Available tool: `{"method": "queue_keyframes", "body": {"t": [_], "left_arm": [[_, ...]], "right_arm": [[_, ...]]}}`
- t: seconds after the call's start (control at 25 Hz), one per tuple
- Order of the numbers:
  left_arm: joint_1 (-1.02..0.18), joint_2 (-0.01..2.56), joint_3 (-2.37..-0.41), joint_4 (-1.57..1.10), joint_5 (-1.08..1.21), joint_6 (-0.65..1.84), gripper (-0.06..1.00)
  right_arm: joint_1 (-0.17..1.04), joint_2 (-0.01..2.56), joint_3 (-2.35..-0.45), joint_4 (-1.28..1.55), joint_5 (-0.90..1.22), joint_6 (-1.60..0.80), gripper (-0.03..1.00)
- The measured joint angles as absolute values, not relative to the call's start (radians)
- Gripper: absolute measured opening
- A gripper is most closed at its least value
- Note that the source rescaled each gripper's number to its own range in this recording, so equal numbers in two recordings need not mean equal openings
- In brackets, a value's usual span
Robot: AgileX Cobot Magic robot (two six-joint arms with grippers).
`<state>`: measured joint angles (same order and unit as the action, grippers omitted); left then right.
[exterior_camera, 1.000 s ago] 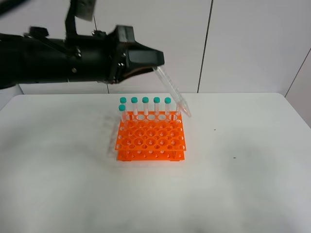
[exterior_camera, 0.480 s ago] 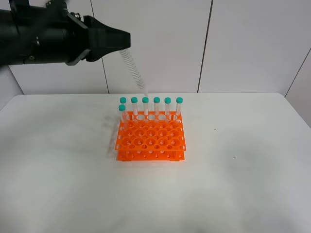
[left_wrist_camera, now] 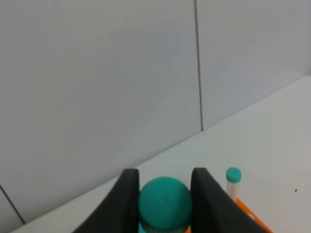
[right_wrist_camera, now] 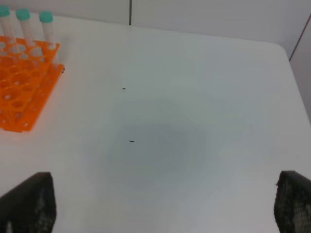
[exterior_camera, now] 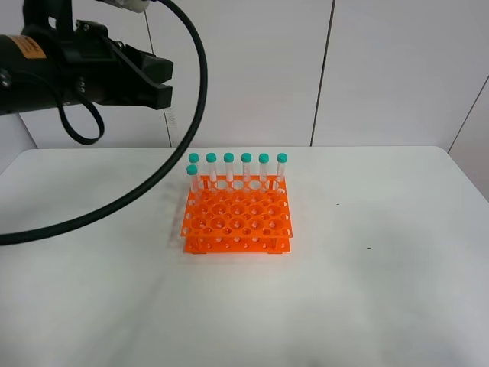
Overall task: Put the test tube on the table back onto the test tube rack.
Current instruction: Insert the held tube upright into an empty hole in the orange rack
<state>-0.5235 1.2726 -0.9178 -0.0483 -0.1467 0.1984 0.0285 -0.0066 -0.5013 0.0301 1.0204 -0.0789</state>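
My left gripper (exterior_camera: 163, 81) is high above the table's (exterior_camera: 397, 267) back left, left of the orange test tube rack (exterior_camera: 237, 218). In the left wrist view the left gripper (left_wrist_camera: 165, 174) is shut on the teal cap of the test tube (left_wrist_camera: 165, 201). In the high view the tube's clear body shows only as a faint blur (exterior_camera: 175, 116) hanging below the fingers. The rack holds several teal-capped tubes (exterior_camera: 246, 164) along its back row and one at the left. My right gripper (right_wrist_camera: 160, 208) is open and empty over bare table, right of the rack (right_wrist_camera: 22, 97); it is out of the high view.
A black cable (exterior_camera: 153, 183) loops down from the left arm to the left of the rack. White wall panels stand behind the table. One racked tube (left_wrist_camera: 233, 180) shows in the left wrist view.
My left gripper has swung up and to the left with the tube, from over the rack's back right corner to above and left of the rack. The cable loop has come into view.
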Motion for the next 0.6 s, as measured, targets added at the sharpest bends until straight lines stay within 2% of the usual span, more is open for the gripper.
{"method": "queue_keyframes", "body": {"t": [0.16,0.44,0.6], "left_arm": [[-0.55,1.388,-0.902,0.024,-0.247,0.072,0.02],[-0.661,1.563,-0.902,0.061,-0.369,0.067,0.02],[-0.661,1.658,-0.906,0.064,-0.376,0.067,0.02]], "right_arm": [[0.029,-0.007,-0.501,0.03,1.02,-0.079,1.0],[0.029,-0.007,-0.501,0.03,1.02,-0.079,1.0],[0.029,-0.007,-0.501,0.03,1.02,-0.079,1.0]]}}
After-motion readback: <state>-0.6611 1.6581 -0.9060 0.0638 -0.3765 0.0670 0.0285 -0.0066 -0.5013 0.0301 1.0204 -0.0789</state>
